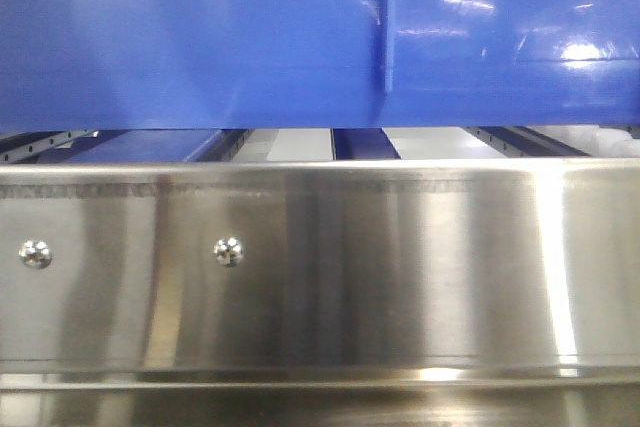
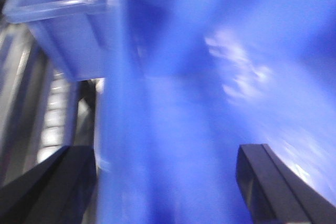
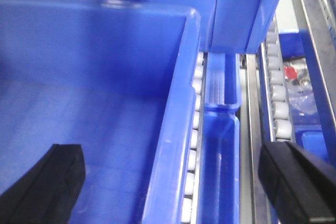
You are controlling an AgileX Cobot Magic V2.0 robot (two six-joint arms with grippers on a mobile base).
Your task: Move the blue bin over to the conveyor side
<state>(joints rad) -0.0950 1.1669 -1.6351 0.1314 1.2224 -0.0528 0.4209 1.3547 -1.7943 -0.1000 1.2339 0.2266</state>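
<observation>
Exterior front-facing view: the blue bin point(image 1: 200, 37) fills the upper half of the frame, its bottom edge just above the stainless-steel rack point(image 1: 320, 277) panel that spans the lower half. In the right wrist view my right pincer point(image 3: 176, 179) is spread wide, astride the bin's wall at centre frame, clamping nothing. My left pincer point(image 2: 165, 179) is likewise wide apart around a blurred blue wall; I cannot tell whether it touches. White rollers point(image 3: 195, 114) run beside the bin. Two screws point(image 1: 229, 251) dot the panel's left.
</observation>
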